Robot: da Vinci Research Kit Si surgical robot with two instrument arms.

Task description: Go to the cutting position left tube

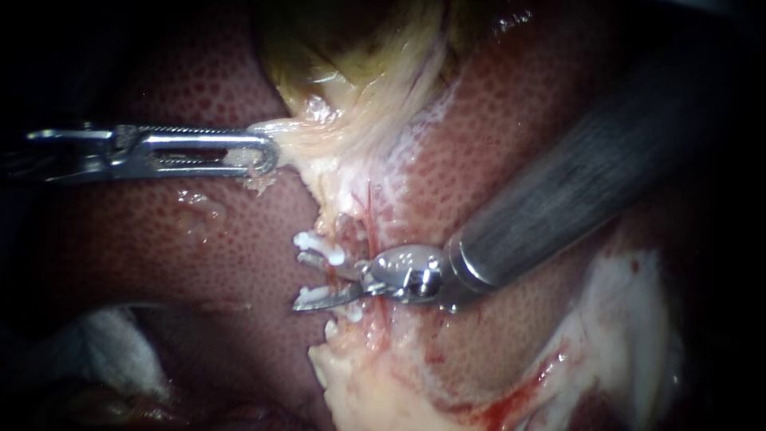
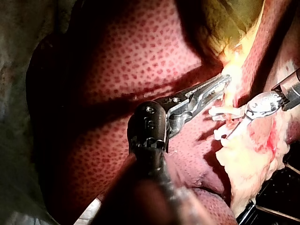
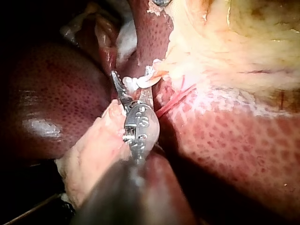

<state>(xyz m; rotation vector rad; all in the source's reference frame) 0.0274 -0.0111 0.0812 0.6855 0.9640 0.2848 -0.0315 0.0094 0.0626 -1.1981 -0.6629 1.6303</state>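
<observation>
On liver, two instruments (left gripping tissue)

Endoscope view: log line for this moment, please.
left instrument: shut on tissue | right instrument: open, between clips | liver beneath

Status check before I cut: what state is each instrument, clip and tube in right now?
Left instrument: shut on the gallbladder at its pale edge.
Right instrument: open, one blade either side of the tube.
Clips: closed on the tube, above and below the blades.
Tube: uncut as far as shows.
Gallbladder: held stretched.
</observation>
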